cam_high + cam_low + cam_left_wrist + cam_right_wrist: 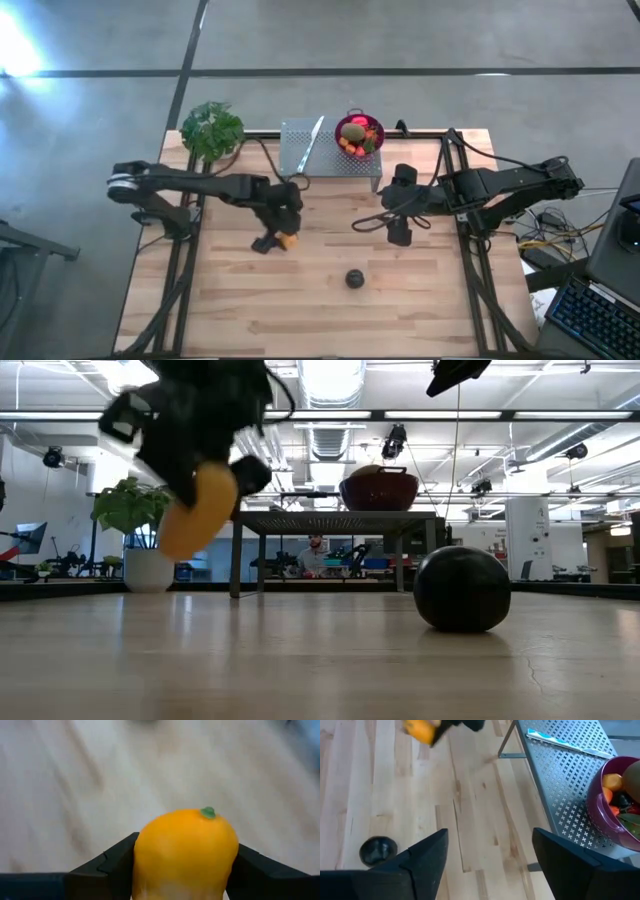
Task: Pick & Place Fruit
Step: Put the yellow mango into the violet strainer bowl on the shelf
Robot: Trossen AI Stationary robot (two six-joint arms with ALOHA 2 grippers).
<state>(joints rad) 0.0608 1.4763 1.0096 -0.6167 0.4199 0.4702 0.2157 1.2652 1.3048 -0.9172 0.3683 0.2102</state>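
The left gripper is clamping the round orange toy fruit above the light wooden table, while the right gripper is hanging with fingers spread and empty near the dark purple ball, and no lettering is showing anywhere.

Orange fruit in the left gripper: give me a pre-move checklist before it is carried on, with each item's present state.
1. Left gripper shut on the orange fruit, a finger on each side: ok.
2. Fruit lifted off the table, per low view: ok.
3. Purple bowl on the metal rack, already holding fruit; room for one more: cannot tell.
4. Right gripper open, empty, clear of the left arm: ok.
5. Dark purple ball lies loose on the table, apart from both grippers: ok.
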